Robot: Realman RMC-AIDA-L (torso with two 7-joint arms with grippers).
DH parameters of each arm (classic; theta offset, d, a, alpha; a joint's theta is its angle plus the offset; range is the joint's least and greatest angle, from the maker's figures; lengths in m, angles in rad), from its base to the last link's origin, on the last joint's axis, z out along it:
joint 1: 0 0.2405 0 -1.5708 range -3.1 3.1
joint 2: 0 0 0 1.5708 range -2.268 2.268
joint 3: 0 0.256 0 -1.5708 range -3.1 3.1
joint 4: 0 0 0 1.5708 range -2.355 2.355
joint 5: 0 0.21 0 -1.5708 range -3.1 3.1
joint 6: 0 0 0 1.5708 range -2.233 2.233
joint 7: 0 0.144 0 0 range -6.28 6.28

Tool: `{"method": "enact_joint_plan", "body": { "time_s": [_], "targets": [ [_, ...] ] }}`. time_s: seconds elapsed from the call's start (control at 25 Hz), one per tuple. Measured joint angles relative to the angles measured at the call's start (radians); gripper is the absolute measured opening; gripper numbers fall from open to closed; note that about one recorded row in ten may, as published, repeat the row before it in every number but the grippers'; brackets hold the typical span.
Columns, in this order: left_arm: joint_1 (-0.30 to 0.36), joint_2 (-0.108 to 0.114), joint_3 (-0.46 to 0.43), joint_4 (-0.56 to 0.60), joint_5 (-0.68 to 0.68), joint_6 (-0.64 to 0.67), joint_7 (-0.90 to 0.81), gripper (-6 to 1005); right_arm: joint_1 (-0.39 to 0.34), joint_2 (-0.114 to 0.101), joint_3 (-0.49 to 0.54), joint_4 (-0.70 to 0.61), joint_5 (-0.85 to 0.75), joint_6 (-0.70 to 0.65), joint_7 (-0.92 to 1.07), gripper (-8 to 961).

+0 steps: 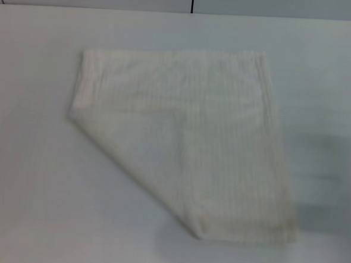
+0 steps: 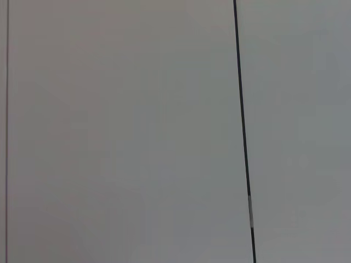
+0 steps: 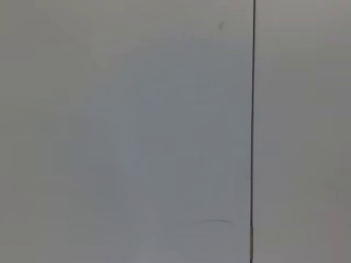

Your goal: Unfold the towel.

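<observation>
Neither gripper shows in any view, so I cannot tell how their fingers stand. Both wrist views show only a plain pale surface crossed by a thin dark line (image 2: 244, 142). On the white table (image 1: 29, 188) lies the towel (image 1: 222, 146), cream-white with faint stripes, about in the middle. Its near left corner is folded over on a slant, making a long slanted edge. Nothing lies on it.

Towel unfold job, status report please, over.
Neither gripper in view in any camera. Towel flat on the white table, still folded, one corner turned over along a diagonal crease. Nothing on or beside it. Over.
</observation>
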Motion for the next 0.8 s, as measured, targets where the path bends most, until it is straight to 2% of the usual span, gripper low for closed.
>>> {"method": "enact_joint_plan", "body": {
  "time_s": [0.4, 0.64, 0.8],
  "targets": [
    [-0.004, 0.0, 0.007, 0.0, 0.002, 0.0, 0.002, 815, 0.013, -0.002, -0.063, 0.023, -0.006, 0.016, 0.0, 732],
    [-0.006, 0.004, 0.073, -0.013, 0.002, -0.006, -0.003, 815, 0.013, -0.002, -0.079, 0.0, -0.006, 0.027, 0.0, 731],
    [-0.012, 0.01, 0.134, -0.046, 0.002, -0.017, 0.002, 814, 0.015, -0.003, -0.097, -0.041, -0.008, 0.012, -0.012, 666]
  ]
}}
